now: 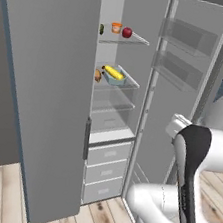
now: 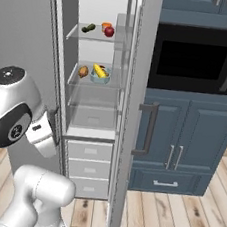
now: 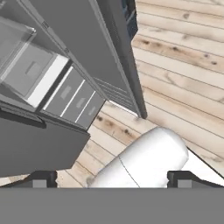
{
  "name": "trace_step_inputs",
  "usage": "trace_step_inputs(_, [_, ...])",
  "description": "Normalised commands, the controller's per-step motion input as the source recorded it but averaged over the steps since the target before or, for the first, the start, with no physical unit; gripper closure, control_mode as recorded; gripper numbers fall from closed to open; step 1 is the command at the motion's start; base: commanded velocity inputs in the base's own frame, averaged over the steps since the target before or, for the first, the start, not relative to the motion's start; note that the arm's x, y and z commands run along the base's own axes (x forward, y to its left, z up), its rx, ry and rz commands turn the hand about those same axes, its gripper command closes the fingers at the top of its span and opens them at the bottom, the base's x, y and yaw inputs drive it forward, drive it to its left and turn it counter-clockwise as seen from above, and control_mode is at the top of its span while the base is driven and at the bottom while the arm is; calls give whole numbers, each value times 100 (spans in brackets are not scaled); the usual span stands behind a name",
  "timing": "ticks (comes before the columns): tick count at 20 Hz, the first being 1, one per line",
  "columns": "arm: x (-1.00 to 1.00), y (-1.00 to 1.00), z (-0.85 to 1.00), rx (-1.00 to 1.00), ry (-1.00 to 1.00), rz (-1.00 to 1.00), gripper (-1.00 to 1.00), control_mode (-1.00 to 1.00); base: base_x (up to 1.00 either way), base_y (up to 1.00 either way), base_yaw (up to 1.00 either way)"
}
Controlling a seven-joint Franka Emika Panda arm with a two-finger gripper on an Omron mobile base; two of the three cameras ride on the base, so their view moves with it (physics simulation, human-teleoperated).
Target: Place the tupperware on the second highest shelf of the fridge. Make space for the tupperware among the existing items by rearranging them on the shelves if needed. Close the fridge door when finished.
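Tupperware [image 1: 114, 76] sits inside the fridge [image 1: 112, 124] now. It is a small pale blue tub with a long yellow piece of food in it. It rests on the second highest shelf [image 1: 130, 83], the clear glass one just under the top shelf [image 1: 139, 39]. A brown round lump [image 1: 97, 75] lies just beside it on the same shelf. Up on the top shelf are an orange cup [image 1: 116, 27], a red apple [image 1: 127, 32] and a green piece [image 1: 101, 29].

So the putting-in part looks done. The tub has its own spot and nothing seems to crowd it.

The hand [image 3: 111, 179] is down low and points at the wooden floor [image 3: 183, 65] and the bottom of the fridge. Its two dark tips stand far apart, so the hand is wide, and nothing is in it.

The step left is to close up. The fridge door [image 1: 186, 84] with the clear bins on its inside hangs wide open to the right. The other grey door [image 1: 46, 88] on the left is shut.

Next, I think the arm needs to lift up and get behind the open door with the bins. Then it can push that door slowly until it swings shut. It should stay away from the shelves, so it does not bump the food.
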Motion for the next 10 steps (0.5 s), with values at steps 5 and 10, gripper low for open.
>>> trace_step_inputs(5, [-80,-92,0,0,-10,-17,-100,-100,0,0,0])
trace_step_inputs(10, [-21,-100,0,1,-22,-16,-100,-100,0,0,0])
